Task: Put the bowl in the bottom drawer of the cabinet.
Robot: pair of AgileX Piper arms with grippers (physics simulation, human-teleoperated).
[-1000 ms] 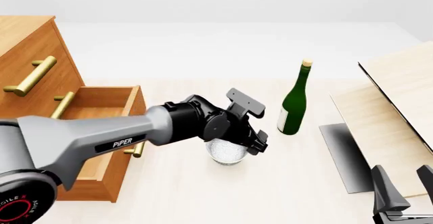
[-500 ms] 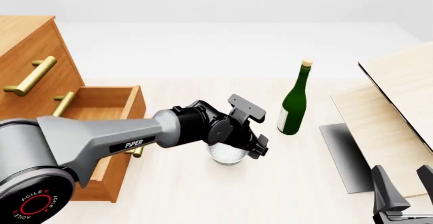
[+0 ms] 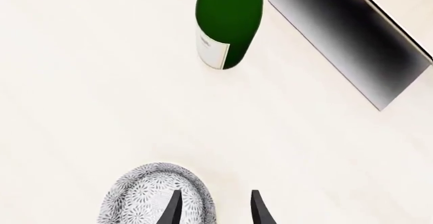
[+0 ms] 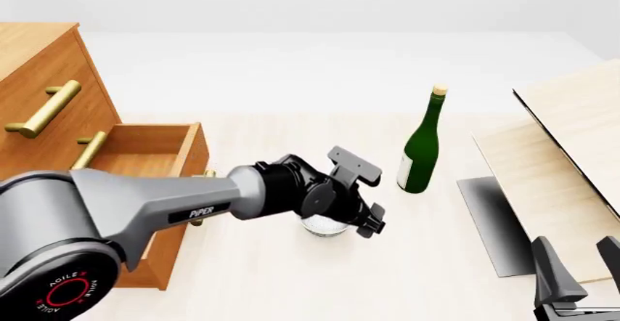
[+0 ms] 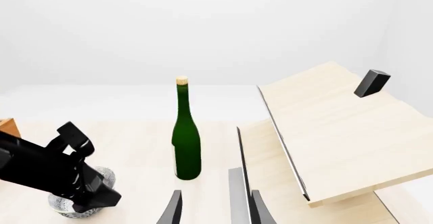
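- The grasp step is being carried out: the left gripper (image 4: 366, 219) is being held low over the bowl (image 4: 324, 225), which is standing on the surface (image 4: 290, 277) between the cabinet (image 4: 49, 88) and the green bottle (image 4: 419, 147).
- In the left wrist view the jaws are being shown apart, with one finger (image 3: 172, 209) lying over the bowl's (image 3: 145, 198) speckled rim and the other outside it, above bare surface; the wall is judged to be straddled, though contact is not being shown clearly.
- Nothing is being clamped yet, and the bowl is judged to be resting on the surface rather than lifted.
- The bottom drawer (image 4: 145, 161) is being kept pulled out, its inside open from above, so the placing step is judged to be unobstructed.
- The right gripper (image 4: 576, 277) is being parked at the near right edge beside the pale wooden boards (image 4: 562, 154), its jaws apart and holding nothing.
- The next move is judged to be calling for the left jaws to be closed on the rim, the bowl to be raised clear of the surface and carried left over the drawer's front edge, then lowered inside.
- The bottle is standing well apart from the bowl, so it is not being judged a hazard on that leftward path.
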